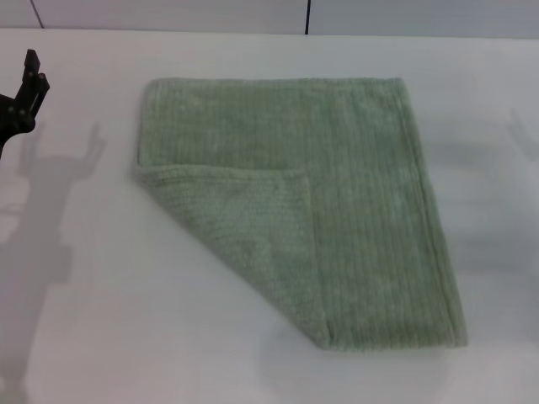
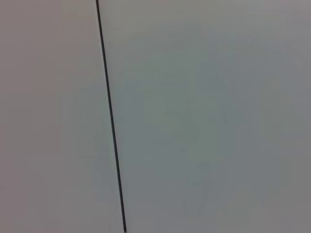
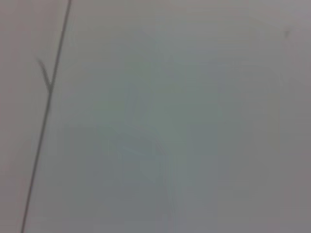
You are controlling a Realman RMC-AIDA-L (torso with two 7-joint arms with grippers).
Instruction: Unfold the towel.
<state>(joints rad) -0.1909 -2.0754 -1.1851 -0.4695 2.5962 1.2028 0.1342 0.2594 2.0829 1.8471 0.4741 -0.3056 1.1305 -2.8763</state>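
The pale sage-green towel (image 1: 337, 177) lies flat on the white table (image 1: 101, 320) in the head view, near the middle. Its near-left corner is folded over onto the cloth as a triangular flap (image 1: 244, 227), with the flap's tip near the towel's middle. My left gripper (image 1: 32, 76) shows at the far left edge, raised above the table and well clear of the towel. My right gripper is out of view. Both wrist views show only the bare back wall.
A dark seam line runs down the back wall in the left wrist view (image 2: 111, 116) and in the right wrist view (image 3: 46, 111). The table's far edge meets a wall at the back (image 1: 307, 17).
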